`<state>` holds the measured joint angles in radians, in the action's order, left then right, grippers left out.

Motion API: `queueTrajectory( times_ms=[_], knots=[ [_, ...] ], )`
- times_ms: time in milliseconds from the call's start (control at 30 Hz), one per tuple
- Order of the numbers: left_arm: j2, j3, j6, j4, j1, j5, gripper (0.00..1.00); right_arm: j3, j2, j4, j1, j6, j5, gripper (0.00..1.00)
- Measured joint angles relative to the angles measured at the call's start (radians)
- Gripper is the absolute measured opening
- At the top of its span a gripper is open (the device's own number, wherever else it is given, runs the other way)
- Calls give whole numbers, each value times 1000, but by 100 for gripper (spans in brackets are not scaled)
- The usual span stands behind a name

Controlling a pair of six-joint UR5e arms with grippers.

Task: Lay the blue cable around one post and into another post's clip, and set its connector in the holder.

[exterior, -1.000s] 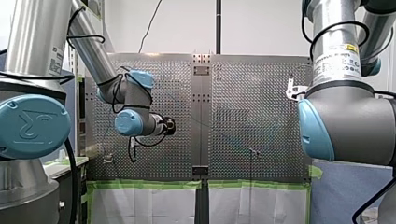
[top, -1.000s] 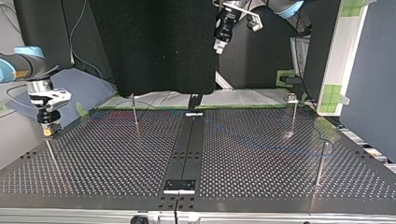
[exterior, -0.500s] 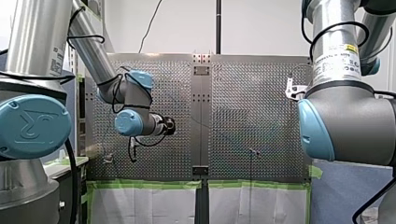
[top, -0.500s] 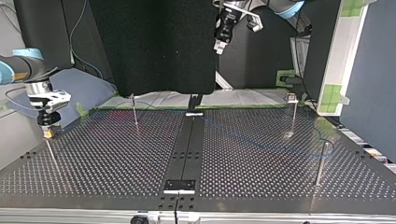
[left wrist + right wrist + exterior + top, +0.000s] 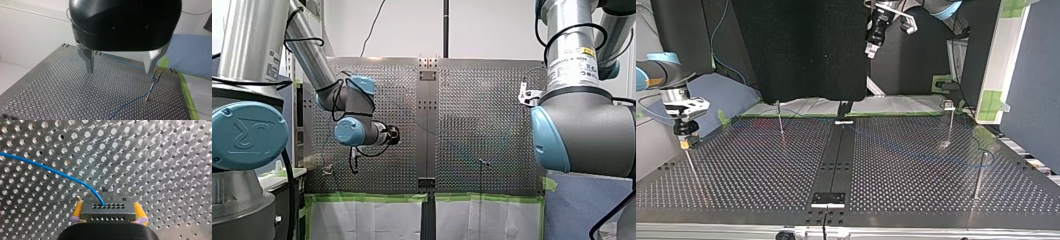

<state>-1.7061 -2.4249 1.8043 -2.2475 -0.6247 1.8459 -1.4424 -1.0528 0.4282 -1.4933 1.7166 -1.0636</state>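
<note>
Your right gripper (image 5: 109, 210) is clamped on the grey connector (image 5: 108, 207), yellow pads (image 5: 78, 209) pressed to its two short ends; the blue cable (image 5: 50, 168) leaves a hole in the connector's face and arcs away over the perforated table (image 5: 162, 157); in the top view this gripper hangs low, well left of the dark centre strip (image 5: 836, 155), just above a thin post (image 5: 690, 165); your left gripper (image 5: 120, 66) stands wide open, metal fingers (image 5: 88, 61) holding nothing, high near the strip's far end; below it the cable runs by a clipped post (image 5: 151, 87) just beside one finger; whether it sits in the clip, you cannot tell.
</note>
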Motion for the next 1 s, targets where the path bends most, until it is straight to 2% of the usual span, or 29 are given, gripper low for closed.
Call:
queueTrajectory(
  times_ms=[133,400,1000],
  knots=[
    [0,0,-1,1,0,0,100,5,0,4,1,7,0,0],
    [0,0,0,2,0,0,100,6,-1,2,-2,9,5,0],
    [0,0,0,2,0,0,100,5,12,-2,-7,5,5,0]
  ],
)
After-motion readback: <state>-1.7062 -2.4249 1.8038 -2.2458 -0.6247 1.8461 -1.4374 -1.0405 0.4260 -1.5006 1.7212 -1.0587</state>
